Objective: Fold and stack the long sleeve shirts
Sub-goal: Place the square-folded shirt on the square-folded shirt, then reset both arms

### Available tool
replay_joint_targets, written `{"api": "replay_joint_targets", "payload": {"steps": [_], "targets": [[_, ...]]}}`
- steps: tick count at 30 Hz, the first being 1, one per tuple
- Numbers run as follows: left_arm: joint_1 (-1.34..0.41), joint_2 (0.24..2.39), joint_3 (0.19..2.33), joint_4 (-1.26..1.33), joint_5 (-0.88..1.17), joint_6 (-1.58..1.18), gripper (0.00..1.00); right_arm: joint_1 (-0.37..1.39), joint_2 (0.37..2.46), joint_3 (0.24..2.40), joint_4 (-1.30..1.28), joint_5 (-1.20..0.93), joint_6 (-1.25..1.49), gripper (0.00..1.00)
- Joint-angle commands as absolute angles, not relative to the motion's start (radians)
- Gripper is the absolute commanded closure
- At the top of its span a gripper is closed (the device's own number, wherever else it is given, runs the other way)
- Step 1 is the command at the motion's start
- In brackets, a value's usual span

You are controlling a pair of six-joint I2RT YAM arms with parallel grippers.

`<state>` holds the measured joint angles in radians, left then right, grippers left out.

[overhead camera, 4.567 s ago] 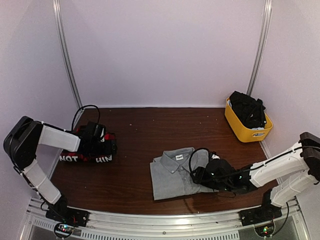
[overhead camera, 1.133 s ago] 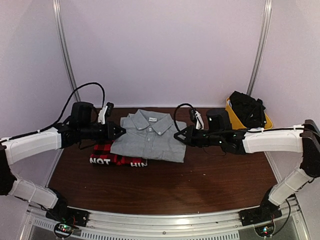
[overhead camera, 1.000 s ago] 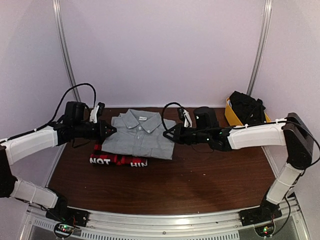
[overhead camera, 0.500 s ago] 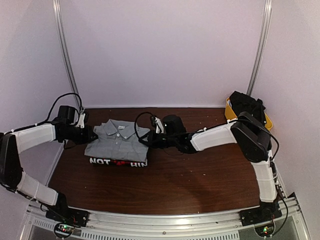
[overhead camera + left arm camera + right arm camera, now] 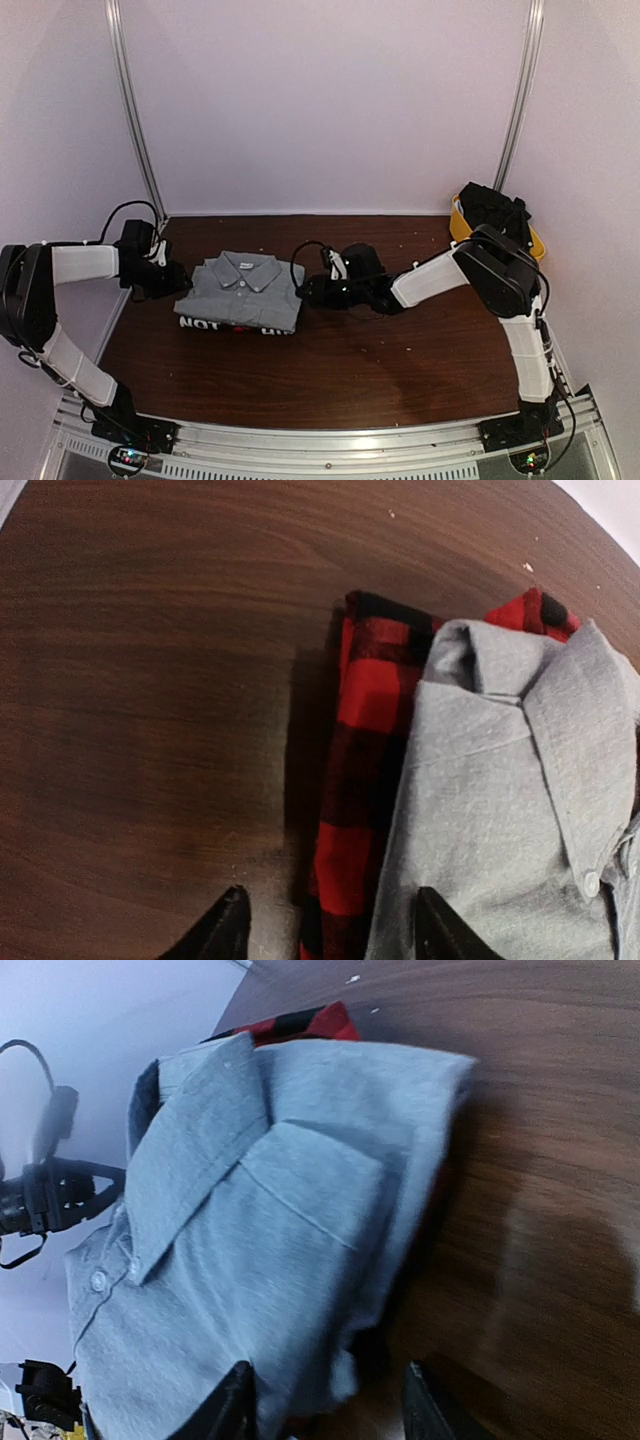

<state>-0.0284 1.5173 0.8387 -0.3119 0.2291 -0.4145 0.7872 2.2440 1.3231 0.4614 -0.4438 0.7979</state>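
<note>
The folded grey shirt (image 5: 240, 290) lies collar to the back on top of the folded red-and-black plaid shirt (image 5: 235, 325), whose white lettering shows along the near edge. My left gripper (image 5: 176, 283) is open at the stack's left edge. In the left wrist view its jaws (image 5: 335, 935) stand wide apart over the plaid edge (image 5: 355, 780) and the grey shirt (image 5: 500, 830). My right gripper (image 5: 306, 290) is open at the stack's right edge. In the right wrist view its jaws (image 5: 330, 1405) straddle the grey shirt's edge (image 5: 230, 1210), with a strip of plaid (image 5: 300, 1022) behind.
A yellow bin (image 5: 457, 225) holding dark clothes (image 5: 495, 208) stands at the back right, partly behind my right arm's elbow. White walls close the back and sides. The brown table (image 5: 400, 360) stretches to the front rail.
Both grippers carried the grey shirt from the table's middle to the left and set it down on the plaid shirt. Both jaws now stand open at its sides.
</note>
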Motion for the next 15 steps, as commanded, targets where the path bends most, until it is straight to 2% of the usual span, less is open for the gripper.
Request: {"api": "replay_joint_targets", "payload": {"steps": [1,7,11,15], "targets": [[-0.026,1.438,0.869,-0.283,0.222,-0.408,0.38,0.716,2.065,1.218,0.409,-0.402,0.718,0.45],[-0.027,1.261,0.844,-0.249,0.25,-0.416,0.24,0.654,1.807,1.088,0.211,-0.352,0.575,0.26],[-0.028,1.146,0.808,-0.209,0.285,-0.43,0.1,0.634,1.628,1.028,0.047,-0.278,0.493,0.21],[-0.029,1.041,0.774,-0.139,0.358,-0.439,0.03,0.615,1.437,0.975,-0.14,-0.167,0.431,0.17]]}}
